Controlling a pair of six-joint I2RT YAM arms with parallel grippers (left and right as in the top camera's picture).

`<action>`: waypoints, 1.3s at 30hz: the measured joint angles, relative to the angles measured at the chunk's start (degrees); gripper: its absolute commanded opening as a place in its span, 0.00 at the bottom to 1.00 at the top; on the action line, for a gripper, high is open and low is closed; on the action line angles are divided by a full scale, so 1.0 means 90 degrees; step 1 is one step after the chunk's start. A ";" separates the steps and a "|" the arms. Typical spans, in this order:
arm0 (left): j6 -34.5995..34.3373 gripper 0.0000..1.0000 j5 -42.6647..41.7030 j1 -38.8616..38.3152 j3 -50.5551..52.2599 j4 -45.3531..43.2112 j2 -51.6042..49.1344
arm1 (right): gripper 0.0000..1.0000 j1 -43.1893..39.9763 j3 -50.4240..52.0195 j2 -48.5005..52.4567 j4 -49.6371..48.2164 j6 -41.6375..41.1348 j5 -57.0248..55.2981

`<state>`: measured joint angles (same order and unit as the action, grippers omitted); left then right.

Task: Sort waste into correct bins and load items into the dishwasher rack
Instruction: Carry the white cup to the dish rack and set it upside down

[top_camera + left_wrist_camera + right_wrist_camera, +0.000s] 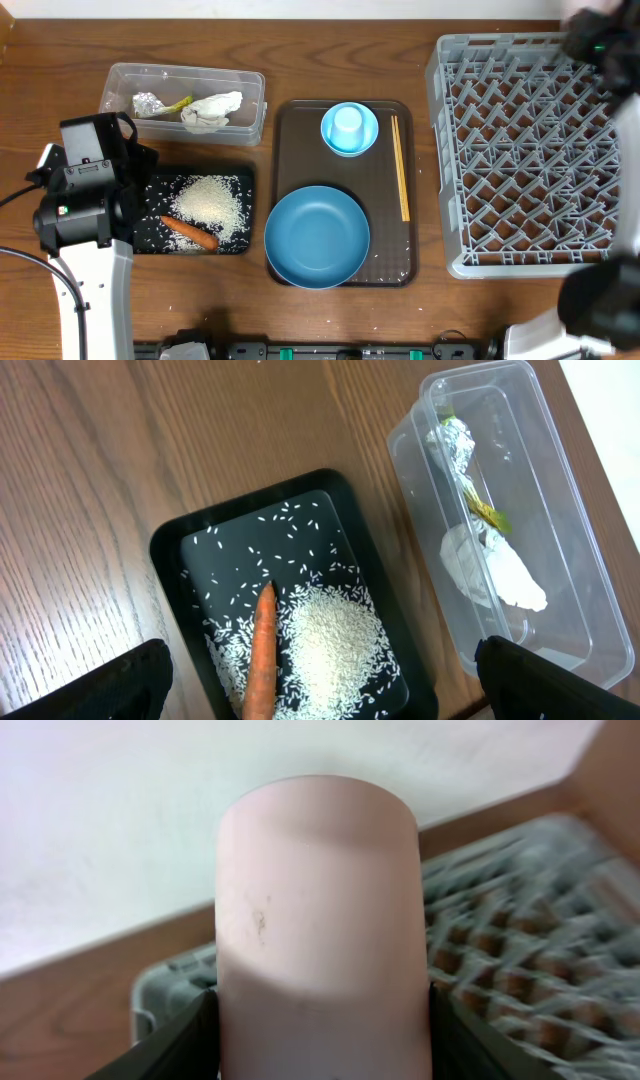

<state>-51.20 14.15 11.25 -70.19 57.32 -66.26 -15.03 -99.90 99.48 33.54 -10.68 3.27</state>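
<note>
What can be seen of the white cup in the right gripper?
The white cup is a smooth cylinder, pale with a pinkish tint, with a few small dark specks on its side. It stands upright in the right wrist view, held between the dark fingers of the right gripper, which touch both its sides. Behind it is the grey dishwasher rack, blurred. Which end is the mouth cannot be told.
</note>
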 measured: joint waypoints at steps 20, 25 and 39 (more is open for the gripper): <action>0.0000 0.99 0.0000 0.0000 0.0000 -0.0002 0.0000 | 0.47 -0.1399 -0.0046 -0.0678 0.2752 -0.1596 0.0882; 0.0000 0.99 0.0000 0.0000 0.0000 -0.0002 0.0000 | 0.48 -0.1923 -0.0046 -0.0651 0.2844 -0.1676 0.1579; 0.0000 0.99 0.0002 0.0002 0.0000 0.0000 0.0000 | 0.47 -0.2169 -0.0046 0.0724 0.3084 -0.1724 0.2594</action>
<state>-51.20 14.17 11.27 -70.19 57.32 -66.26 -34.54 -100.31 106.00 61.30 -26.20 26.61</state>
